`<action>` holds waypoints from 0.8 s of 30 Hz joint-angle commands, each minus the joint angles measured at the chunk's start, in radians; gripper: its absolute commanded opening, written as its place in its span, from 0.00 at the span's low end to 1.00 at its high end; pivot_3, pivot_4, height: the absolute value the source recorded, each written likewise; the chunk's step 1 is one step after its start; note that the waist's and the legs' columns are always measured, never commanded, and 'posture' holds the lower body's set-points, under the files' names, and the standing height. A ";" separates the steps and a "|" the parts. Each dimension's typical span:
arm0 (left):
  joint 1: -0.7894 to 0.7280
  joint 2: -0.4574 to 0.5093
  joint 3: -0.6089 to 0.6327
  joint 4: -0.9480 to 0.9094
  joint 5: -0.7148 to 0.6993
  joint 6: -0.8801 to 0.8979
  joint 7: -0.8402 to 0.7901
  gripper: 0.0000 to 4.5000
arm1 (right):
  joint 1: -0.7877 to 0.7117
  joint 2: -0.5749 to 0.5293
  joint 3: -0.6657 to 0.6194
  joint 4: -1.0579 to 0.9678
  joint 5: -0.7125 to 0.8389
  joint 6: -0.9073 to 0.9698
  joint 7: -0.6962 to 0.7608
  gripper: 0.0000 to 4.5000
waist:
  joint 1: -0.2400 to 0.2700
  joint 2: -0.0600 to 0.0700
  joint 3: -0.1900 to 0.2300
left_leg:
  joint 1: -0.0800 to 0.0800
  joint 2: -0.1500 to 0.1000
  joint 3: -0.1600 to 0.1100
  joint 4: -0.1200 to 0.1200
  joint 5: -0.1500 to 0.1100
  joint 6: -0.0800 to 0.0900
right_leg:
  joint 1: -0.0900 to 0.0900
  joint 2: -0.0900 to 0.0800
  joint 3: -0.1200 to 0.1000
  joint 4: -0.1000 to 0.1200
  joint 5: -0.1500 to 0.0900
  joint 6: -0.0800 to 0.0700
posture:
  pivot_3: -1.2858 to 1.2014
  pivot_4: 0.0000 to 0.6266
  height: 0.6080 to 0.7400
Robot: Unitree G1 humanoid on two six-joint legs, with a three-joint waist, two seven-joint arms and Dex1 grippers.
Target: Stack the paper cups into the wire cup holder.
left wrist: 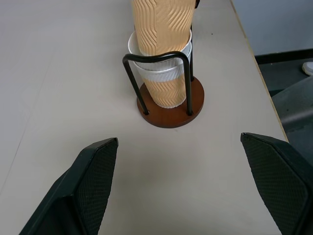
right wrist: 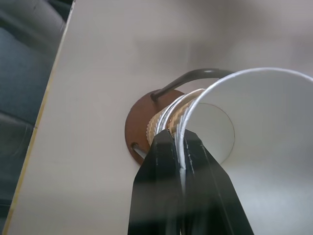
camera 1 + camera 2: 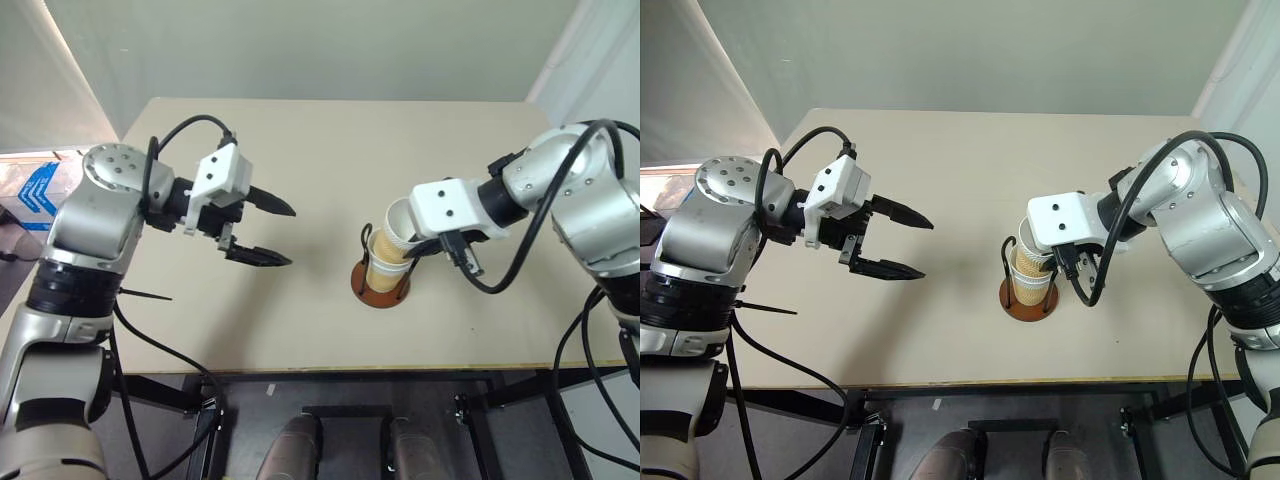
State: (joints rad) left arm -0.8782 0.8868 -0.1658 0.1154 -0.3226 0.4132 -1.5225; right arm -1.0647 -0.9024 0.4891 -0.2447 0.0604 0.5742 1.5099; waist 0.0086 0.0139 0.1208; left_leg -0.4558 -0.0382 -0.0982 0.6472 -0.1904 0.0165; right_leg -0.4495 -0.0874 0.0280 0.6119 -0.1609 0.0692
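The wire cup holder (image 3: 380,288), a reddish-brown disc with black wire loops (image 1: 156,58), stands right of the table's middle. Two paper cups (image 1: 164,93) sit nested inside it. A third paper cup (image 1: 161,19), ribbed tan with a white inside (image 2: 254,122), leans with its bottom pushed into the nested pair. My right gripper (image 2: 180,139) is shut on that top cup's rim, one finger inside and one outside. My left gripper (image 3: 290,237) hovers open and holding nothing over the table, left of the holder and pointing at it.
The beige table (image 3: 330,150) has its front edge (image 3: 350,368) a short way in front of the holder. The right edge (image 1: 254,63) runs well to the right of the holder. Something blue (image 3: 38,190) lies off the table at the far left.
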 commanded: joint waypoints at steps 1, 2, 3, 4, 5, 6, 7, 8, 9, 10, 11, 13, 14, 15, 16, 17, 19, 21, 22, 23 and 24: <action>-0.002 0.014 0.031 -0.030 -0.004 -0.010 0.003 0.98 | -0.030 0.033 -0.022 0.008 -0.023 0.006 -0.033 0.21 | -0.001 0.000 0.000 | 0.000 0.000 0.000 0.000 0.000 0.000 | 0.000 0.000 0.000 0.000 0.000 0.000 | 0.52 0.24 1.00; -0.001 0.013 0.030 -0.030 -0.003 -0.010 0.005 0.98 | -0.043 0.045 -0.033 0.023 -0.028 0.009 -0.047 0.27 | -0.001 0.000 0.000 | 0.000 0.000 0.000 0.000 0.000 0.000 | 0.000 0.000 0.000 0.000 0.000 0.000 | 0.52 0.24 1.00; -0.001 0.013 0.030 -0.031 -0.003 -0.010 0.005 0.98 | -0.057 0.057 -0.045 0.038 -0.029 0.016 -0.060 0.34 | -0.001 0.000 0.000 | 0.000 0.000 0.000 0.000 0.000 0.000 | 0.000 0.000 0.000 0.000 0.000 0.000 | 0.52 0.24 1.00; 0.000 0.012 0.029 -0.030 -0.002 -0.011 0.006 0.98 | -0.073 0.064 -0.057 0.053 -0.028 0.025 -0.067 0.42 | -0.001 0.000 0.000 | 0.000 0.000 0.000 0.000 0.000 0.000 | 0.000 0.000 0.000 0.001 0.000 0.000 | 0.52 0.24 1.00; 0.000 0.012 0.028 -0.028 0.000 -0.013 0.007 0.98 | -0.087 0.069 -0.068 0.066 -0.024 0.031 -0.074 0.50 | -0.001 0.000 0.000 | 0.000 0.000 0.000 0.000 0.000 0.000 | 0.000 0.000 0.000 0.000 0.000 0.000 | 0.52 0.24 1.00; 0.000 0.012 0.027 -0.027 0.002 -0.014 0.008 0.98 | -0.098 0.073 -0.082 0.074 -0.013 0.046 -0.081 0.58 | 0.000 0.000 0.000 | 0.000 0.000 0.000 0.000 0.000 0.000 | 0.000 0.000 0.000 0.000 0.000 -0.001 | 0.52 0.24 1.00; 0.002 0.012 0.028 -0.028 0.002 -0.014 0.009 0.98 | -0.109 0.077 -0.101 0.078 0.004 0.072 -0.088 0.65 | 0.000 0.000 0.000 | 0.000 0.000 0.000 0.000 0.000 0.000 | 0.000 0.000 0.000 0.000 0.000 -0.001 | 0.52 0.24 1.00; 0.002 0.011 0.029 -0.026 0.004 -0.014 0.013 0.98 | -0.119 0.082 -0.142 0.077 0.039 0.121 -0.102 0.65 | 0.000 0.000 0.000 | 0.000 0.000 0.000 0.000 0.000 0.000 | 0.000 0.000 0.000 0.000 0.000 -0.001 | 0.52 0.24 1.00; 0.003 0.010 0.031 -0.026 0.004 -0.011 0.019 0.98 | -0.125 0.086 -0.182 0.073 0.070 0.173 -0.116 0.65 | 0.000 0.000 0.000 | 0.000 0.000 0.000 0.000 0.000 0.000 | 0.000 0.000 0.000 0.000 0.000 -0.001 | 0.52 0.24 1.00; 0.005 0.009 0.034 -0.025 0.004 -0.007 0.026 0.98 | -0.125 0.084 -0.219 0.066 0.096 0.219 -0.131 0.65 | 0.000 0.000 0.000 | 0.000 0.000 0.000 0.000 0.000 0.000 | 0.000 0.000 0.000 0.000 0.000 -0.001 | 0.52 0.24 1.00; 0.006 0.006 0.040 -0.022 0.002 0.005 0.042 0.98 | -0.112 0.072 -0.258 0.055 0.115 0.256 -0.146 0.65 | 0.001 0.000 0.000 | 0.000 0.000 0.000 0.000 0.000 0.000 | 0.000 0.000 0.000 0.000 0.000 -0.002 | 0.52 0.24 1.00; 0.011 -0.001 0.056 -0.016 -0.007 0.035 0.081 0.98 | -0.072 0.039 -0.324 0.034 0.137 0.310 -0.181 0.65 | 0.003 0.000 0.000 | 0.000 0.000 0.000 0.000 0.000 -0.001 | 0.000 0.000 -0.001 0.000 -0.001 -0.002 | 0.52 0.24 1.00; 0.014 -0.005 0.066 -0.011 -0.012 0.046 0.101 0.98 | -0.049 0.026 -0.359 0.026 0.148 0.342 -0.207 0.65 | 0.004 0.000 0.000 | 0.000 0.000 0.000 0.000 0.001 -0.002 | 0.001 0.000 -0.001 0.000 -0.001 -0.002 | 0.52 0.24 1.00; 0.022 -0.013 0.082 0.003 -0.010 0.056 0.139 0.98 | -0.001 0.006 -0.412 0.014 0.152 0.374 -0.245 0.65 | 0.005 -0.001 0.000 | 0.000 0.000 -0.001 0.000 0.004 -0.009 | 0.001 0.000 -0.001 0.000 -0.001 -0.002 | 0.52 0.24 1.00; 0.030 -0.019 0.097 0.016 -0.006 0.060 0.172 0.98 | 0.042 -0.007 -0.461 0.000 0.160 0.409 -0.280 0.65 | 0.006 -0.001 0.000 | 0.000 0.000 -0.001 0.000 0.005 -0.010 | 0.001 0.000 -0.001 -0.001 -0.001 -0.002 | 0.52 0.24 1.00; 0.040 -0.030 0.118 0.032 -0.001 0.060 0.216 0.98 | 0.098 -0.014 -0.516 -0.020 0.165 0.445 -0.321 0.65 | 0.006 -0.001 0.000 | 0.000 0.000 0.000 0.000 0.005 -0.011 | 0.002 0.000 -0.001 -0.001 -0.001 -0.002 | 0.52 0.24 1.00; 0.050 -0.051 0.150 0.058 0.004 0.063 0.287 0.98 | 0.179 -0.004 -0.593 -0.053 0.173 0.491 -0.401 0.65 | 0.007 -0.001 0.000 | 0.001 0.000 0.000 0.000 0.005 -0.011 | 0.003 -0.001 -0.001 -0.001 -0.001 -0.002 | 0.52 0.24 1.00; 0.054 -0.072 0.172 0.086 0.018 0.048 0.354 0.98 | 0.242 0.021 -0.651 -0.068 0.172 0.510 -0.482 0.65 | 0.007 -0.001 0.000 | 0.001 0.000 0.001 -0.001 0.005 -0.012 | 0.002 -0.001 -0.001 0.001 0.000 -0.001 | 0.52 0.24 1.00; 0.055 -0.084 0.184 0.100 0.025 0.039 0.393 0.98 | 0.269 0.039 -0.679 -0.070 0.171 0.507 -0.525 0.65 | 0.006 -0.001 0.000 | 0.002 0.000 0.001 -0.001 0.006 -0.012 | 0.002 -0.001 -0.001 0.001 0.000 0.000 | 0.52 0.24 1.00; 0.055 -0.097 0.198 0.114 0.027 0.044 0.434 0.98 | 0.283 0.077 -0.722 -0.068 0.173 0.520 -0.581 0.65 | 0.004 -0.001 0.000 | 0.002 0.000 0.001 -0.001 0.006 -0.013 | 0.001 -0.001 0.000 0.002 0.001 0.001 | 0.52 0.24 1.00; 0.061 -0.113 0.216 0.126 0.035 0.041 0.489 0.98 | 0.302 0.126 -0.772 -0.065 0.163 0.510 -0.656 0.65 | 0.002 -0.001 0.000 | 0.002 0.000 0.001 -0.001 0.007 -0.012 | 0.001 -0.001 0.000 0.002 0.001 0.002 | 0.52 0.24 1.00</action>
State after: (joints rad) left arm -0.8169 0.7754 -0.0039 0.2347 -0.2971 0.4685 -1.1053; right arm -0.7618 -0.7997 -0.1956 -0.2813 0.2238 1.0868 0.9484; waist 0.0104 0.0132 0.1213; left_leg -0.4524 -0.0383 -0.0971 0.6453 -0.1837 0.0058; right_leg -0.4479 -0.0877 0.0284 0.6137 -0.1590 0.0718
